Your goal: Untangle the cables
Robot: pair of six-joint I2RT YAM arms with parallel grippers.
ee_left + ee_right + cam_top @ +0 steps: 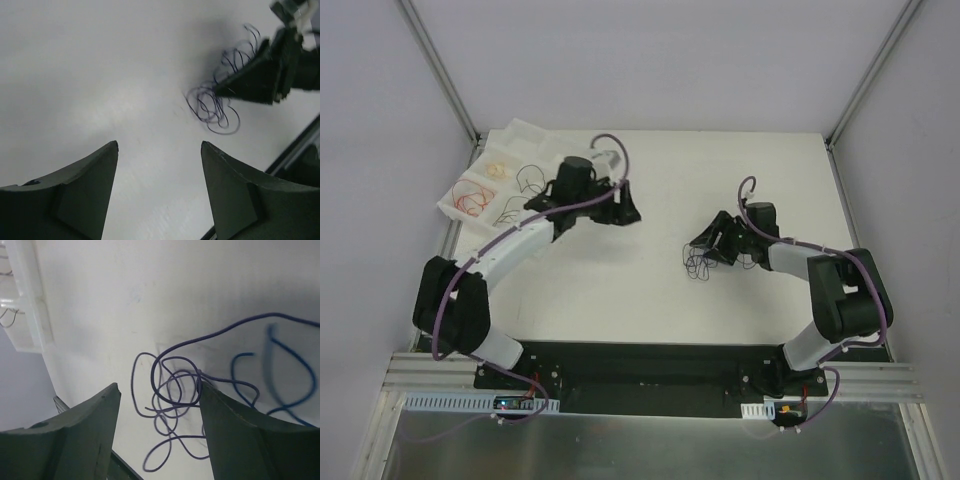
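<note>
A tangle of hair-thin dark blue cables (697, 266) lies on the white table right of centre. In the right wrist view its loops (172, 390) lie between and below my open fingers, and one strand touches the tip of the right-hand finger (220, 420). A brighter blue strand (287, 352) curls off to the right. My right gripper (701, 251) is open, low over the tangle (212, 106). My left gripper (627, 207) is open and empty above bare table, left of the tangle; its fingers (85, 190) hold nothing.
A white compartment tray (457, 212) stands at the far left with orange (499, 168), red (470, 203) and black (528, 180) wires in separate cells. Its edge shows in the right wrist view (30, 315). The black base rail (640, 375) runs along the near edge.
</note>
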